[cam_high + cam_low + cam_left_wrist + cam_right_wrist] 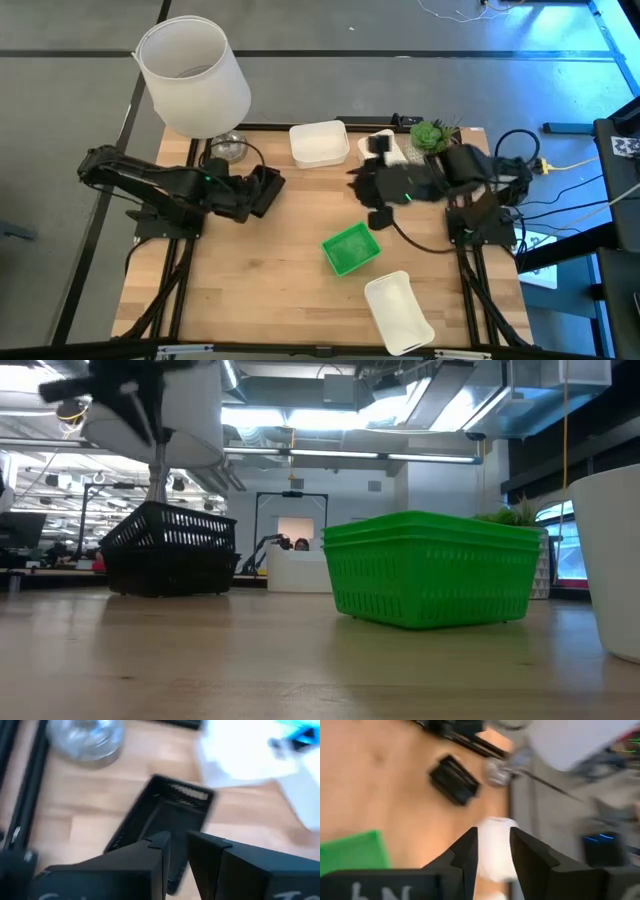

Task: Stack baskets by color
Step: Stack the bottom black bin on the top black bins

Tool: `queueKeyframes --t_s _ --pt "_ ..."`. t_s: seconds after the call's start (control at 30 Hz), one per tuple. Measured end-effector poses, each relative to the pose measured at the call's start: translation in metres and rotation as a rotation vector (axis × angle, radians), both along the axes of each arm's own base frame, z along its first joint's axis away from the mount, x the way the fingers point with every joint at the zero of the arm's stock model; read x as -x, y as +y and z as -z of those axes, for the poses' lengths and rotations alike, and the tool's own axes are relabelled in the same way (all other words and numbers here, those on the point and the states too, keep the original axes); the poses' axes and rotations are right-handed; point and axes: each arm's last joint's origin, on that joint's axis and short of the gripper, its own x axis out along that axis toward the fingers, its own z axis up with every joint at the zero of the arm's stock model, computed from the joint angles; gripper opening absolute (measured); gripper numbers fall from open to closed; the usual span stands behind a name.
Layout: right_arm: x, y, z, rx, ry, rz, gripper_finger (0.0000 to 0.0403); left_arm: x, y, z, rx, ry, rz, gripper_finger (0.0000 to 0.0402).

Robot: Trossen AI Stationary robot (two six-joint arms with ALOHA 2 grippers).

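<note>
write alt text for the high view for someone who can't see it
Overhead view of a wooden table with two dark robot arms: the left gripper sits at a black mesh basket, while the right gripper hovers mostly closed above the middle. A green basket lies centre, two white baskets at the far edge, another white basket near the front, beside a lampshade and potted plant.

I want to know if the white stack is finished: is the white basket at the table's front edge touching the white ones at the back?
Apart. The high view shows bare table and the green basket between the front white basket and the back white baskets.
</note>
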Motion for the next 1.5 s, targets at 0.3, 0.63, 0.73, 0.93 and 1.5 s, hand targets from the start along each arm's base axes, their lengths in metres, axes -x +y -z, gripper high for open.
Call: queueKeyframes --t_s 0.3,0.63,0.73,0.93,1.5 --pt "-0.053 -0.041 0.026 -0.195 -0.085 -0.142 0.0014 0.001 -0.022 -0.030 -0.140 0.023 0.268 0.0051" --pt "-0.118 -0.068 0.098 -0.245 -0.138 -0.179 0.0002 0.011 -0.042 -0.044 -0.202 -0.001 0.421 0.0054" --pt "-0.137 -0.076 0.117 -0.247 -0.168 -0.173 0.0001 0.014 -0.048 -0.044 -0.207 0.000 0.455 0.0054" --pt "-0.169 -0.092 0.161 -0.277 -0.150 -0.175 0.0001 0.019 -0.057 -0.045 -0.240 -0.039 0.475 0.0054" --pt "-0.217 -0.112 0.262 -0.333 -0.106 -0.188 0.0000 0.032 -0.069 -0.049 -0.324 -0.096 0.526 0.0054"
